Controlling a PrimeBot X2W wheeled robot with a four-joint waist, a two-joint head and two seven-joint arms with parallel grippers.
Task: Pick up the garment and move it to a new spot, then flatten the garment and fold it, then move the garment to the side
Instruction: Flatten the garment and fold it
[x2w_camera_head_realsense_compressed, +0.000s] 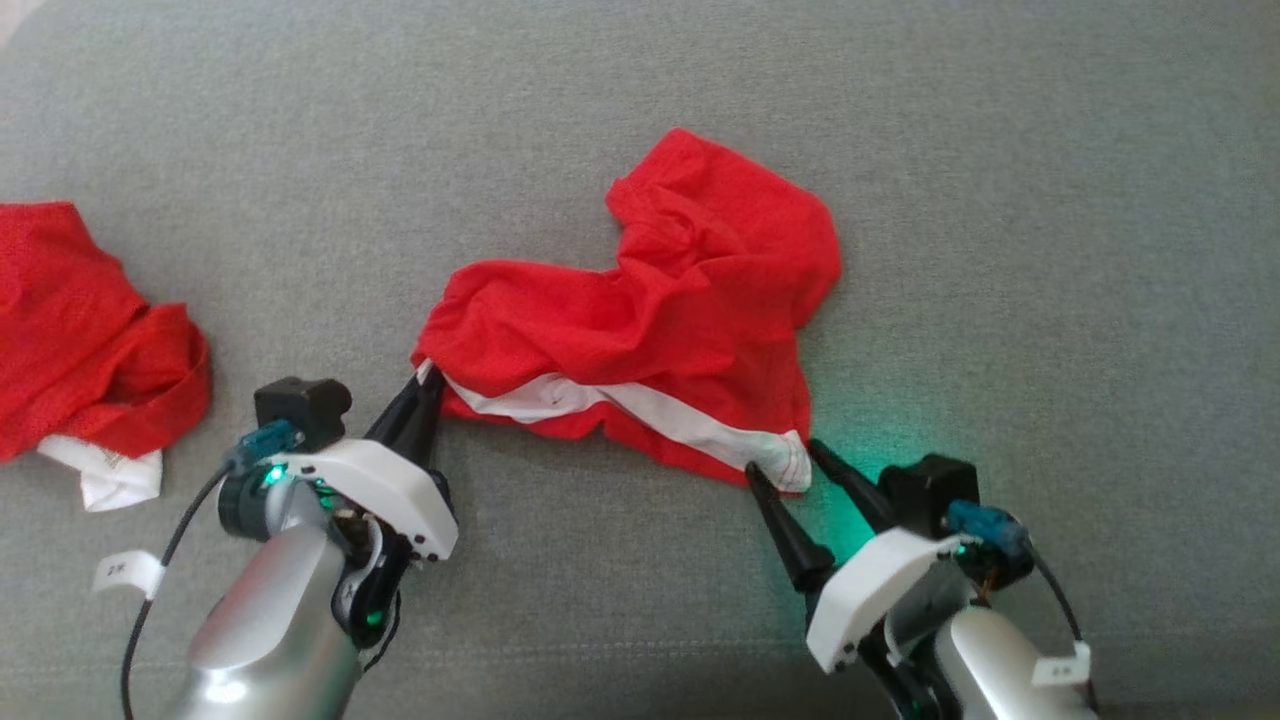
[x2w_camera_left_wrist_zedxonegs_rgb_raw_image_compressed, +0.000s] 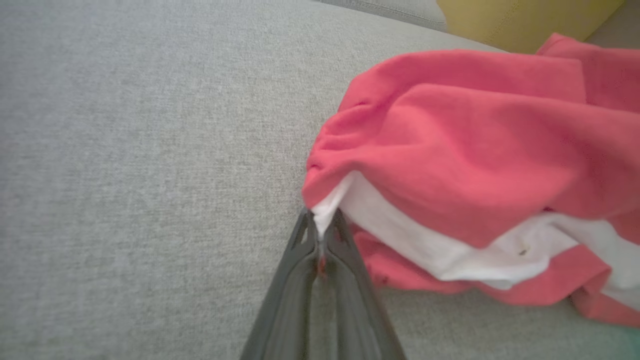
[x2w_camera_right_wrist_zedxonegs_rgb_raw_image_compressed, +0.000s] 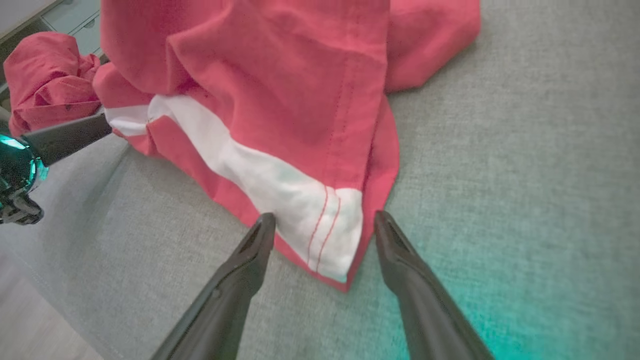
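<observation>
At the lower left of the head view, my left gripper (x2w_camera_head_realsense_compressed: 425, 385) has its two fingers pressed together, pinching the left end of the white band (x2w_camera_head_realsense_compressed: 650, 400) on the red garment (x2w_camera_head_realsense_compressed: 680, 290). The left wrist view shows that pinch (x2w_camera_left_wrist_zedxonegs_rgb_raw_image_compressed: 320, 225) with white cloth caught between the tips. At the lower right, my right gripper (x2w_camera_head_realsense_compressed: 781, 458) is spread wide, one fingertip on each side of the band's other corner. The right wrist view (x2w_camera_right_wrist_zedxonegs_rgb_raw_image_compressed: 324, 216) shows its left tip touching the cloth. I cannot tell whether the right tip touches it.

I count two grippers and two red garments. The crumpled one I'm working on lies at frame centre, and a second red garment (x2w_camera_head_realsense_compressed: 80, 320) with a white patch lies at the left edge, well apart.

Everything rests on a grey woven cushion (x2w_camera_head_realsense_compressed: 1000, 150), with a green glow beside the right gripper. A yellow object (x2w_camera_left_wrist_zedxonegs_rgb_raw_image_compressed: 520, 20) sits past the cushion's edge at the upper right of the left wrist view.
</observation>
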